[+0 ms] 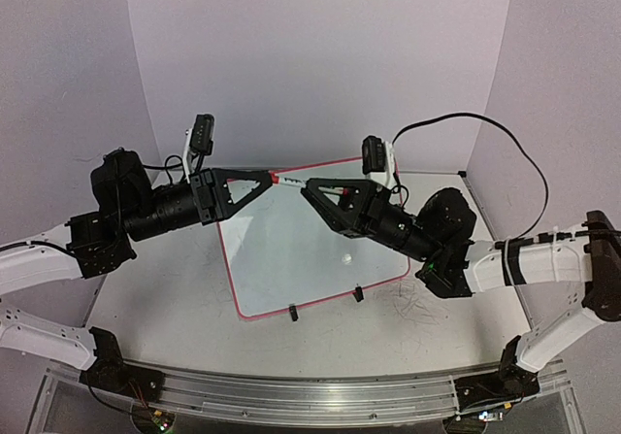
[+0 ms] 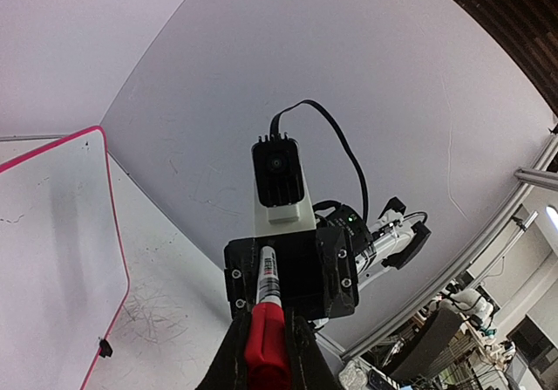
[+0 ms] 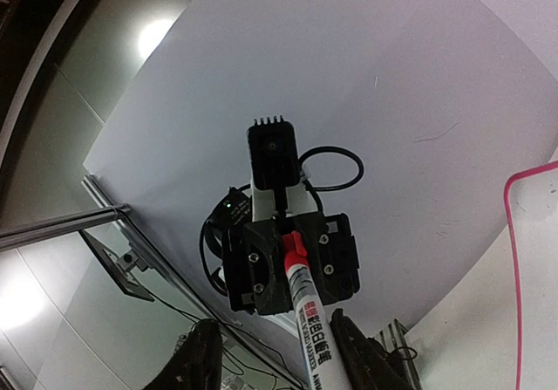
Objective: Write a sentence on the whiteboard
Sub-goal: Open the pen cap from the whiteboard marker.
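Left gripper (image 1: 273,175) is clamping the marker (image 1: 291,181) at the whiteboard (image 1: 291,259)'s 12 o'clock edge; the grip of the right gripper (image 1: 310,190) cannot be told.

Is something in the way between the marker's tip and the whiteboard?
Yes. The red cap covers the tip of the marker. The left tool pinches the cap, and the right tool is at the barrel above the whiteboard. Nothing visible lies on the board beneath them.

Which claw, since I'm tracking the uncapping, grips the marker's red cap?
The left claw: the red cap sits between its fingers, while the right claw is at the white barrel, its grip uncertain.
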`<state>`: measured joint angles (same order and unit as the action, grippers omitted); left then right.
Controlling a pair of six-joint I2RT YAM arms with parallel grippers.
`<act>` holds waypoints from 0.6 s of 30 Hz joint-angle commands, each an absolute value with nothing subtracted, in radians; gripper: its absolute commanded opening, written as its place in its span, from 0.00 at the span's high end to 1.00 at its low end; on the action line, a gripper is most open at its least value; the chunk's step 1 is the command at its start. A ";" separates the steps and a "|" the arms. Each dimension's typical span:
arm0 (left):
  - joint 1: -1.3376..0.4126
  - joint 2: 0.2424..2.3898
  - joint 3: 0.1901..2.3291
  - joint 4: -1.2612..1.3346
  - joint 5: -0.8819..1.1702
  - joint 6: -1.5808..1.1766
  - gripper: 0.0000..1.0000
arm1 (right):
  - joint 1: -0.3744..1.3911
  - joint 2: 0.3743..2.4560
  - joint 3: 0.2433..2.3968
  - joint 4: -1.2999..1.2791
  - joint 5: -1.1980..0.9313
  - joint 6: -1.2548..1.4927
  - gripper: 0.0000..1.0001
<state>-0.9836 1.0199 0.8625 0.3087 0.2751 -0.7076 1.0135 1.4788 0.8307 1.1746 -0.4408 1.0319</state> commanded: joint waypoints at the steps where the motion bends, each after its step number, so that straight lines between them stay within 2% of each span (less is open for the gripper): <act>1: -0.988 1.009 0.857 0.395 0.264 -0.725 1.00 | 1.023 1.493 0.881 1.302 -0.370 1.026 0.66; 5: -0.988 1.014 0.850 0.407 0.261 -0.731 1.00 | 1.024 1.534 0.920 1.303 -0.370 1.034 0.70; 13: -0.989 1.029 0.844 0.413 0.273 -0.735 1.00 | 1.025 1.575 0.948 1.304 -0.383 1.034 0.71; 16: -0.988 1.024 0.836 0.411 0.271 -0.735 1.00 | 1.025 1.571 0.937 1.304 -0.383 1.029 0.80; 18: -0.989 1.023 0.831 0.411 0.269 -0.737 1.00 | 1.025 1.567 0.931 1.302 -0.380 1.026 0.82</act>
